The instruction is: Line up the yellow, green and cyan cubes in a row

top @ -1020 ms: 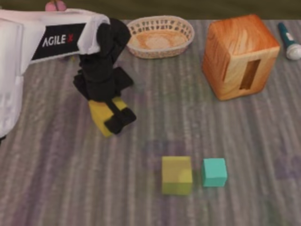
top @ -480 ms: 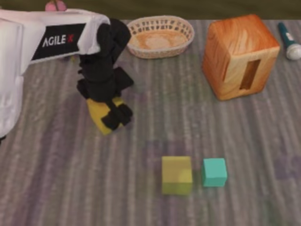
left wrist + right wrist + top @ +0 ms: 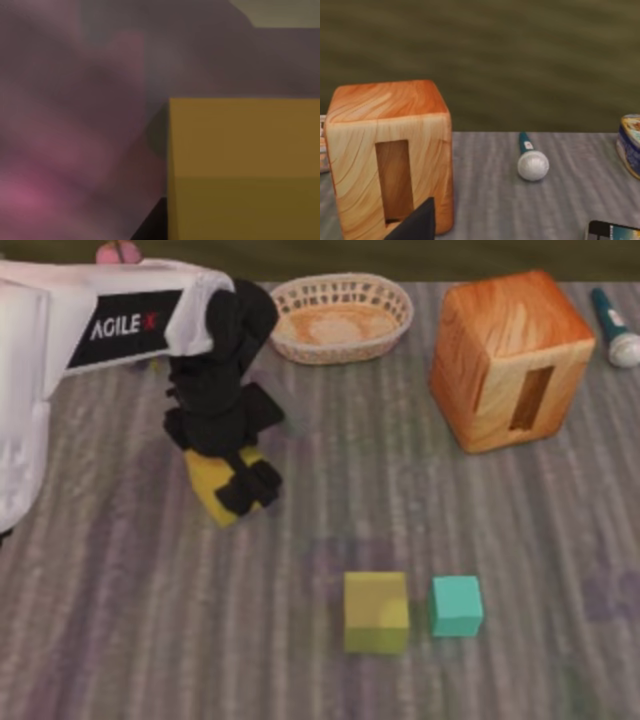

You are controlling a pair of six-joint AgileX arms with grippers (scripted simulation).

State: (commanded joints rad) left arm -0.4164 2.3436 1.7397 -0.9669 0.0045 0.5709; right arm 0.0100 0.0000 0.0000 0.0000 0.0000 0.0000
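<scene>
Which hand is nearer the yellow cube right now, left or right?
Left. The left hand is right on the yellow cube, at the table's left. The right hand is out of the top view, near the wooden box far right.

Open table [image 3: 150, 640] lies left of the green cube [image 3: 376, 612] and between it and the yellow cube [image 3: 212, 483]; the wooden box [image 3: 508, 358] and basket [image 3: 340, 316] crowd the far edge

Clutter along the far edge of the table
A wicker basket [image 3: 340, 317] sits left of a wooden box [image 3: 510, 358] with a slot; a microphone [image 3: 613, 326] lies at far right, apart from the box
</scene>
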